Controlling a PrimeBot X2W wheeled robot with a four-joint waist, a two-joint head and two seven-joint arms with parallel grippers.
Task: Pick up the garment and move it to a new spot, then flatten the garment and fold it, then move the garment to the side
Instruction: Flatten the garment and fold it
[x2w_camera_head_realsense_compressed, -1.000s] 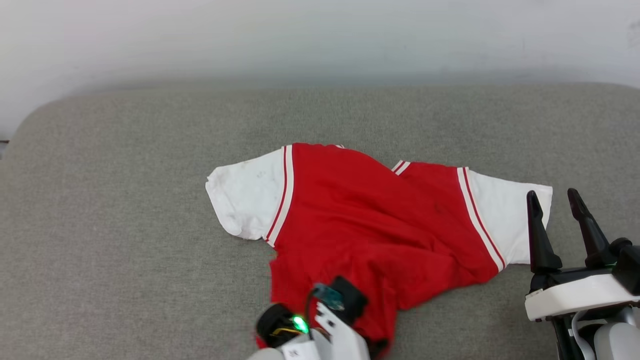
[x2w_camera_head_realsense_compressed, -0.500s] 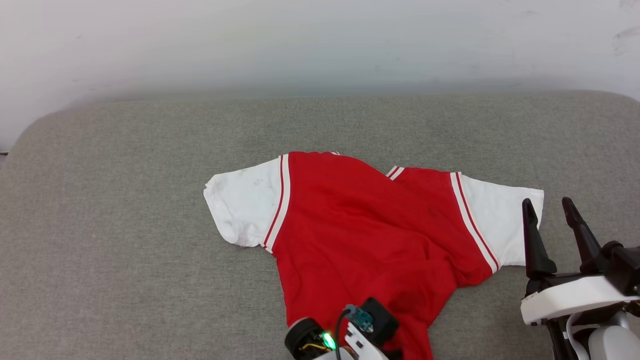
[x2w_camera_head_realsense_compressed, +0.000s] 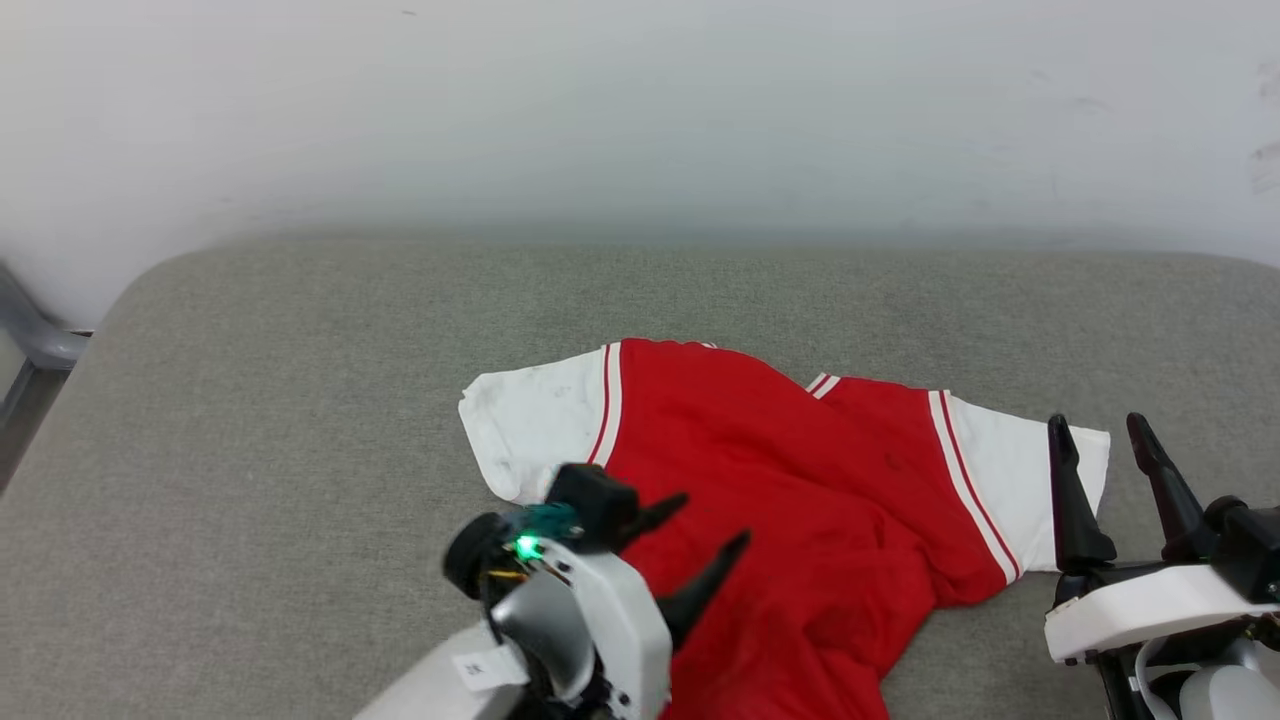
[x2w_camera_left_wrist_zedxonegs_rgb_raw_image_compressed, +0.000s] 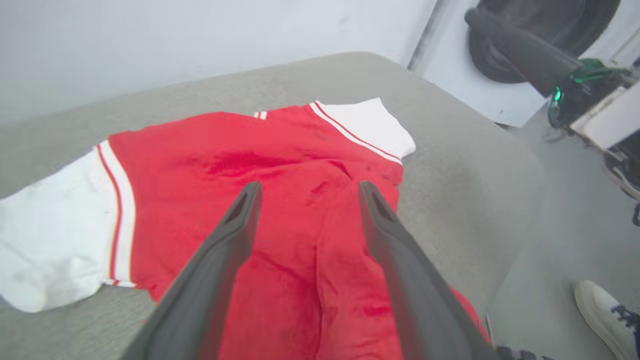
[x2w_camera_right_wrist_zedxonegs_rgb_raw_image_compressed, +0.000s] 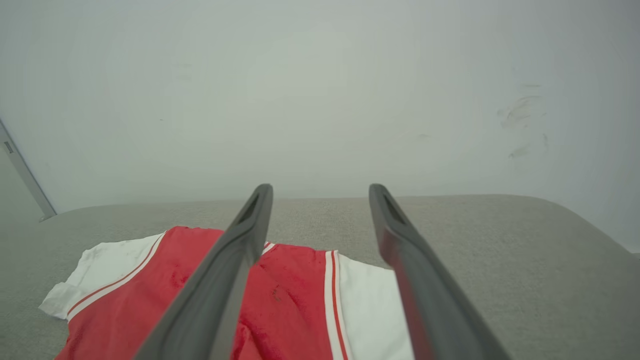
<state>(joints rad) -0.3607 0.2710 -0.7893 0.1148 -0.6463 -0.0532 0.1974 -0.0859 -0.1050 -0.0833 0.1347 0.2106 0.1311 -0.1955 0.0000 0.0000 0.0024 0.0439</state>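
The garment (x2w_camera_head_realsense_compressed: 800, 480), a red jersey T-shirt with white sleeves and red-white striped trim, lies rumpled on the grey cushion (x2w_camera_head_realsense_compressed: 300, 400), with no lettering showing. Its lower part hangs over the cushion's near edge. My left gripper (x2w_camera_head_realsense_compressed: 705, 525) hovers open above the shirt's red body near the left sleeve, its fingers pointing right; the left wrist view has red cloth (x2w_camera_left_wrist_zedxonegs_rgb_raw_image_compressed: 305, 150) under the spread left gripper (x2w_camera_left_wrist_zedxonegs_rgb_raw_image_compressed: 306, 188). My right gripper (x2w_camera_head_realsense_compressed: 1097, 432) stands open beside the right white sleeve (x2w_camera_head_realsense_compressed: 1010, 480), fingers up. In the right wrist view the right gripper (x2w_camera_right_wrist_zedxonegs_rgb_raw_image_compressed: 320, 190) frames the garment (x2w_camera_right_wrist_zedxonegs_rgb_raw_image_compressed: 285, 295).
A pale wall (x2w_camera_head_realsense_compressed: 640, 110) rises behind the cushion. The cushion's rounded left corner (x2w_camera_head_realsense_compressed: 140, 290) borders a grey frame (x2w_camera_head_realsense_compressed: 30, 345). In the left wrist view a person's white shoe (x2w_camera_left_wrist_zedxonegs_rgb_raw_image_compressed: 607, 315) rests on the floor past the cushion's edge.
My left gripper has let go of the shirt's lower hem, opened and risen up over the red body. The head camera has tilted and shifted the whole picture. The right gripper stays open.
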